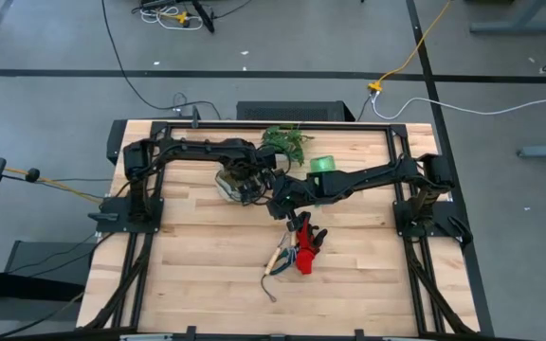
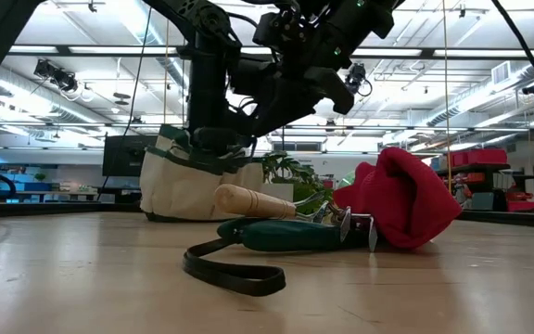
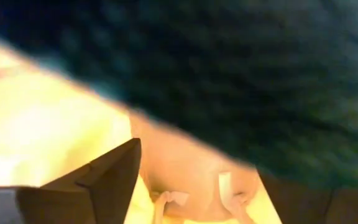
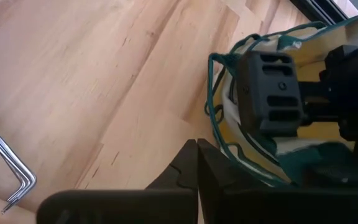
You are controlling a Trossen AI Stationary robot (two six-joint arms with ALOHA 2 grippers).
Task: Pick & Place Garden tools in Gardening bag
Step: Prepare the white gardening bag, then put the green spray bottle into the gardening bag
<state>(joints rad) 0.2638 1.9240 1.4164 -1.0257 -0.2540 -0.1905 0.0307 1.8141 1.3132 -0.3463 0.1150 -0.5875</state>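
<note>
The cream gardening bag [image 1: 226,185] with dark green trim stands at the table's middle back, its mouth up; it also shows in the low view [image 2: 179,186]. My left gripper [image 1: 246,183] reaches down into the bag's mouth [image 4: 253,155], fingers apart [image 3: 104,177]. My right gripper [image 4: 197,163] is shut and empty, above the table just right of the bag [image 1: 279,206]. The red-and-black gloves [image 1: 308,248], the wooden-handled rake [image 2: 253,199] and a green-handled tool [image 2: 286,234] lie together on the table nearer the front. The green spray bottle [image 1: 323,164] stands by the plant. My left gripper comes from above, with its open fingers inside the bag, the cream inner wall [image 3: 191,168] between them. I cannot tell whether the fingers touch the fabric. The bag stands on the table.
The leafy potted plant [image 1: 287,142] stands at the back, right behind the bag and beside the spray bottle. A black strap loop [image 2: 235,271] trails from the tools toward the front edge. Bare wood lies left and front of the tools [image 1: 207,256].
</note>
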